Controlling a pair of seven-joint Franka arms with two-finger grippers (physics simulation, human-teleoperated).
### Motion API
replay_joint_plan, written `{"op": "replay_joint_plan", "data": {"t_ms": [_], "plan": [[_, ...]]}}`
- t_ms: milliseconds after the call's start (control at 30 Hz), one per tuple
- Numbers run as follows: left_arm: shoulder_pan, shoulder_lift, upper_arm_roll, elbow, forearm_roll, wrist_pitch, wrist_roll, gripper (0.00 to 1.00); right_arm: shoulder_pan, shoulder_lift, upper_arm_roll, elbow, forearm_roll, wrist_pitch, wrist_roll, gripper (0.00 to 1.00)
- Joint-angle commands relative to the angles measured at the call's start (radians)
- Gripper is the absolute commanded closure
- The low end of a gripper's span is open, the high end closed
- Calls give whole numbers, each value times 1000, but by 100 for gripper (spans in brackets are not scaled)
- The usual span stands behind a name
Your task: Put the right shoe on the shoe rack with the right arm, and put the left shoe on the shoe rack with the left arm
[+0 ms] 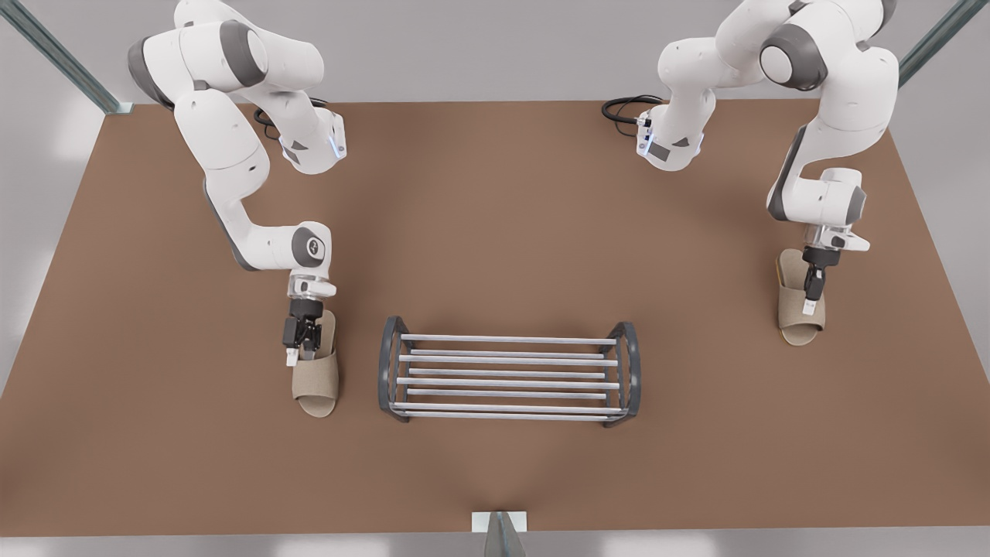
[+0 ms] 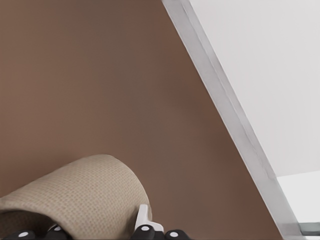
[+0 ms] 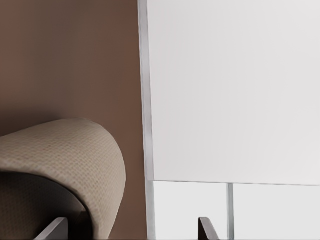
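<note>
The shoe rack (image 1: 393, 367), dark end frames joined by silver bars, stands at the middle of the brown table, toward the front. The left shoe (image 1: 315, 383), a beige open-toe slipper, lies flat just off the rack's end on the front view's left. My left gripper (image 1: 302, 352) reaches down over its strap (image 2: 75, 195), open, with a white fingertip (image 2: 143, 216) against the strap's side. The right shoe (image 1: 795, 316) lies near the table's edge on the front view's right. My right gripper (image 1: 809, 303) hangs open over its strap (image 3: 60, 150), one finger (image 3: 204, 230) outside it.
The table's side edge (image 3: 145, 100) runs close beside the right shoe. Bare table top (image 1: 696, 371) separates the rack from that shoe. A small white bracket (image 1: 499, 526) sits at the front edge, and black cables (image 1: 626, 108) lie at the back.
</note>
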Motion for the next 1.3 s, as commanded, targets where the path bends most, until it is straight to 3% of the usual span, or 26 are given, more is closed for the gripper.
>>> {"op": "replay_joint_plan", "data": {"t_ms": [0,233,567,667,733,967,1033,1100,1200,1267], "plan": [[2,0,-1,2,0,-2,4,50,1,4,-1,1,-80,-6,63,3],[2,-8,-6,6,3,-2,5,66,1,7,-2,8,-80,-6,63,17],[-2,-111,-56,28,9,15,7,73,23,27,-22,31,-80,-3,68,28],[-23,-273,-160,31,9,230,-4,75,23,27,-24,31,-80,-4,69,34],[-130,-332,-176,87,10,395,-76,75,23,29,-24,31,-80,-6,69,35],[-147,-327,-662,434,6,920,-415,76,24,44,-24,47,-80,-3,69,43],[-153,-326,-728,489,3,969,-466,76,37,44,-36,51,-82,-1,69,58],[-153,-295,-871,588,-3,1107,-549,76,38,41,-37,53,-82,0,69,72],[-155,-188,-1009,736,-5,1199,-650,76,38,-2,-37,54,-82,38,69,79],[-204,-140,-1018,799,-6,1199,-662,76,35,-66,-37,65,-82,138,69,79]]}}
